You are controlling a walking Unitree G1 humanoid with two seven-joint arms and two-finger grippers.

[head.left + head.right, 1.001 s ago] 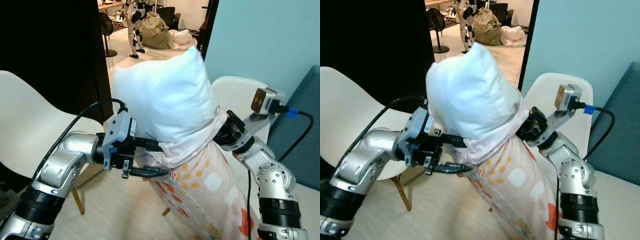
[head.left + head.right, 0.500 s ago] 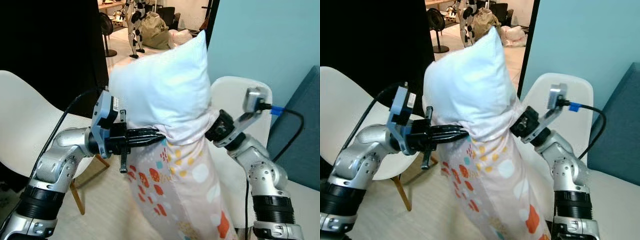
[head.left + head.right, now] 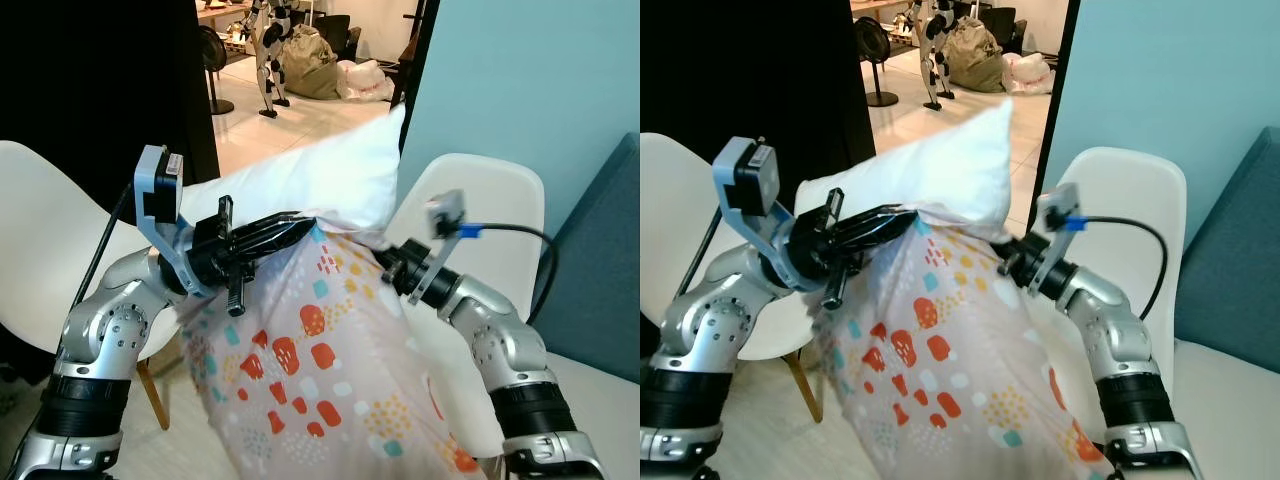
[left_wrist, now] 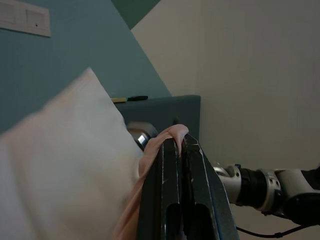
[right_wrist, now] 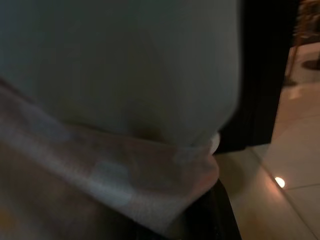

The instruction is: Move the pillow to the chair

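Closest to me hangs the patterned pillowcase (image 3: 330, 380), pale pink with red, yellow and teal patches, drooping down between the robot's two arms. Both silver arms are raised with elbows bent and forearms angled inward toward each other.

The left gripper (image 3: 290, 227) reaches in from the left, its forearm roughly level and its wrist camera sticking up above it. In the left wrist view its two black fingers (image 4: 172, 185) are pressed together with a fold of pink fabric pinched between their tips, so it has a firm hold on the edge of the pillowcase.

The right gripper (image 3: 385, 262) comes in from the right, elbow low and forearm rising up and inward, its cable looping behind it. Its tip is buried against the cloth where the case meets the pillow; I cannot tell how far its fingers are closed.

Above the case, the white pillow (image 3: 320, 180) bulges out of the opening, lying tilted with one corner pointing up and right. It is held in the air, in front of the white chair (image 3: 490, 200) on the right. Another white chair (image 3: 50, 250) stands to the left. Farther back is a teal wall (image 3: 520, 80) and an open doorway onto a tiled floor (image 3: 270, 125).
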